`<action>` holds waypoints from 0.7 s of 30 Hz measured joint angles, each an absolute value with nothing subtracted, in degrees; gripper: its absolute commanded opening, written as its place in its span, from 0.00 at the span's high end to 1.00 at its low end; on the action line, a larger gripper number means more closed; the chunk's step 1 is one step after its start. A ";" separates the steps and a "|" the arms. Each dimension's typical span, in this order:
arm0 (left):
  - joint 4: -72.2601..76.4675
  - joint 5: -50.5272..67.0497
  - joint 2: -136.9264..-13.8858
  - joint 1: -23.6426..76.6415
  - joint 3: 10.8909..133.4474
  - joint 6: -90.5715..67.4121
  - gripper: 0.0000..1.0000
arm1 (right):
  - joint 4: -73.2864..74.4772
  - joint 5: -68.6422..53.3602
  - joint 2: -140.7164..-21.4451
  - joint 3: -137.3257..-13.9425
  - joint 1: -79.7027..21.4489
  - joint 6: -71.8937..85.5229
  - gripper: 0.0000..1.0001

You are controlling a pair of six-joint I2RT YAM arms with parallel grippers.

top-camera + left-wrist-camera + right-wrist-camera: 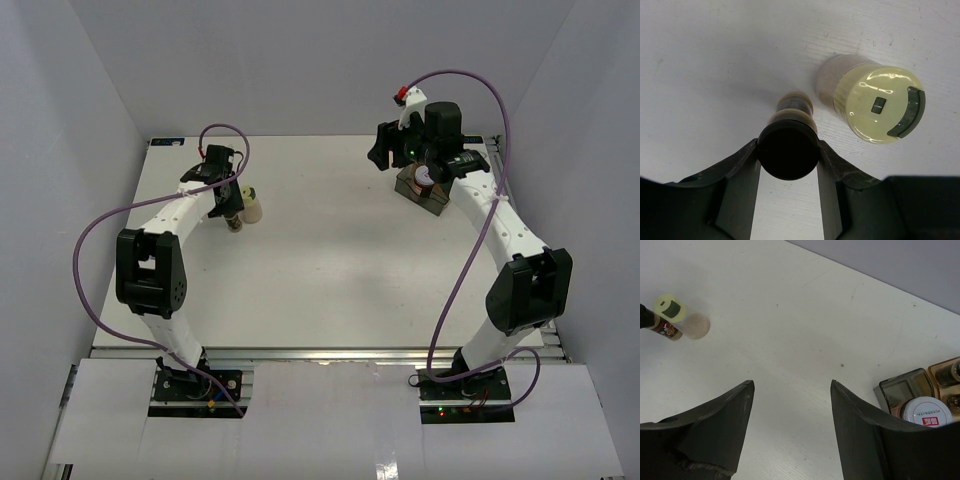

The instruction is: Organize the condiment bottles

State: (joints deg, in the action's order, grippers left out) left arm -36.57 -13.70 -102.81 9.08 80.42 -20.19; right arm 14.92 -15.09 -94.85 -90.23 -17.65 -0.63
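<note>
My left gripper (788, 150) is shut on a small dark bottle with a black cap (788, 149), standing on the table at the far left (233, 222). A cream bottle with a pale yellow cap (879, 105) stands right beside it (252, 205), not touching the fingers. My right gripper (792, 385) is open and empty, raised at the far right above the table next to the tray (424, 190). The tray (905, 384) holds a white-capped jar (926, 412) and more dark bottles (955, 374). The cream bottle also shows far off in the right wrist view (673, 307).
The amber-tinted tray sits near the table's far right corner under the right arm. Grey walls close in the table on three sides. The white table (330, 260) lies between the two arms.
</note>
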 measured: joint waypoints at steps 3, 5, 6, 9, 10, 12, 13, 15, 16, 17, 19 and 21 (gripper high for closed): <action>-38.61 -13.14 -102.08 9.11 80.35 -20.37 1.00 | 15.01 -15.08 -94.71 -90.19 -17.65 -0.61 0.31; -40.12 -12.51 -100.69 9.32 79.68 -20.55 1.00 | 15.08 -15.03 -94.36 -90.14 -17.65 -0.56 0.31; -40.61 -12.11 -99.48 9.59 78.93 -20.66 1.00 | 15.12 -14.98 -94.00 -90.05 -17.65 -0.51 0.31; -43.13 -11.28 -94.52 11.99 77.32 -21.15 1.00 | 15.23 -14.66 -91.90 -88.96 -17.65 -0.19 0.31; -43.71 -11.11 -93.01 13.67 77.38 -21.42 1.00 | 15.21 -14.41 -90.87 -88.20 -17.65 0.16 0.31; -43.85 -10.39 -91.27 18.59 78.59 -21.84 1.00 | 15.36 -13.71 -88.31 -85.89 -17.65 1.07 0.31; -44.02 -9.93 -91.19 21.54 79.88 -22.11 1.00 | 15.23 -13.35 -86.81 -84.41 -17.65 1.55 0.31; -44.21 -9.26 -92.75 27.51 83.50 -22.85 1.00 | 14.99 -12.38 -83.57 -80.84 -17.65 2.62 0.31; -44.25 -8.90 -94.12 29.65 85.52 -23.11 1.00 | 15.12 -11.84 -82.01 -79.14 -17.65 3.03 0.31; -43.88 -8.37 -96.04 31.87 87.69 -23.36 1.00 | 15.31 -11.37 -80.53 -77.58 -17.65 3.45 0.31; -43.62 -7.56 -99.84 35.69 91.70 -23.85 1.00 | 15.44 -10.26 -77.54 -74.55 -17.66 4.20 0.31; -43.60 -7.36 -103.86 37.70 95.07 -24.23 1.00 | 15.72 -8.96 -74.26 -71.79 -17.65 4.67 0.31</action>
